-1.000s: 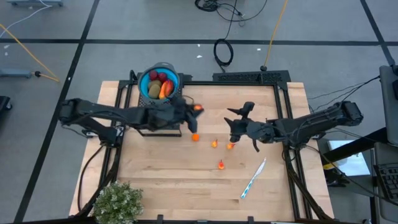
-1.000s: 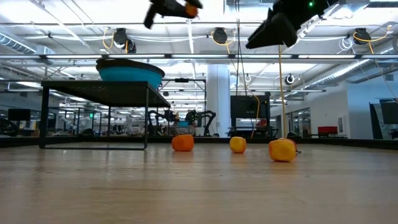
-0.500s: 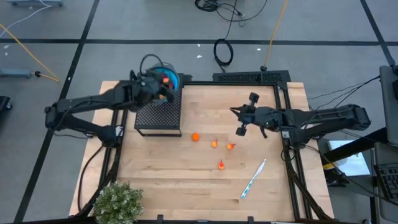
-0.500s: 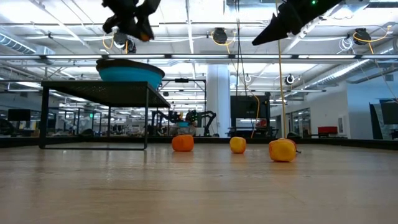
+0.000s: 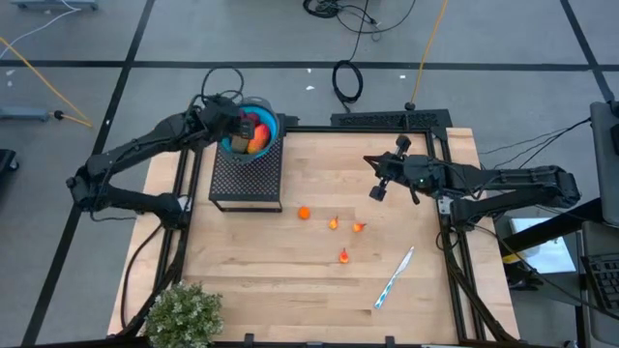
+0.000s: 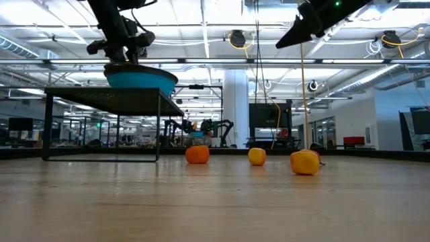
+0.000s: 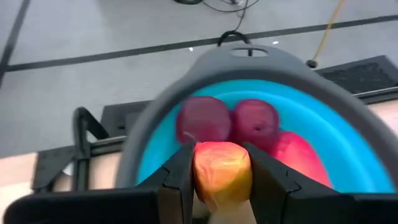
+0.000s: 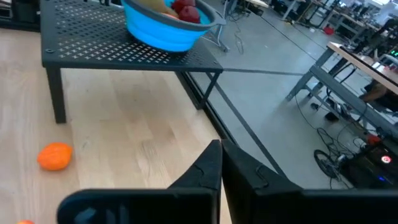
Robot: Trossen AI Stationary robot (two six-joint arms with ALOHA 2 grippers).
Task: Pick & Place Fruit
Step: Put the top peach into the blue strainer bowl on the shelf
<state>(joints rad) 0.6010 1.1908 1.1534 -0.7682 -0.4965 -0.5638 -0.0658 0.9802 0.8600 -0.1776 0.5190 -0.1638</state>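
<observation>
Pale wood planks make up the table point(image 5: 290, 280). At its near edge sits a bushy green plant point(image 5: 182, 314), and toward the near right lies a white-and-blue knife point(image 5: 394, 277).

Farther in, four small orange fruit pieces lie loose on the wood — one nearest point(image 5: 343, 256), two side by side beyond it point(image 5: 334, 223) point(image 5: 358, 227), and a rounder one point(image 5: 304, 213) just in front of the black perforated stand point(image 5: 247, 174). In the low view three of them show in a row on the tabletop point(image 6: 197, 154) point(image 6: 256, 156) point(image 6: 304, 162).

The right gripper point(image 5: 380, 182) hangs above the table's right half, well apart from the loose pieces, with nothing in it; its wrist view shows the two dark fingers point(image 8: 208, 168) pressed together.

At the far left, the blue bowl point(image 5: 271, 130) with a grey rim rests on the stand's far end. It holds two dark red balls point(image 7: 204, 119) point(image 7: 255, 121) and a red-orange piece point(image 7: 292, 152), touching one another.

The left gripper point(image 7: 222, 177) hovers right over the bowl — its fingers point(image 7: 177, 177) pinch a yellow-orange fruit point(image 7: 222, 171) between them, just above the dark red balls. In the low view this gripper point(image 6: 121, 50) hangs directly above the bowl's rim point(image 6: 141, 70).
</observation>
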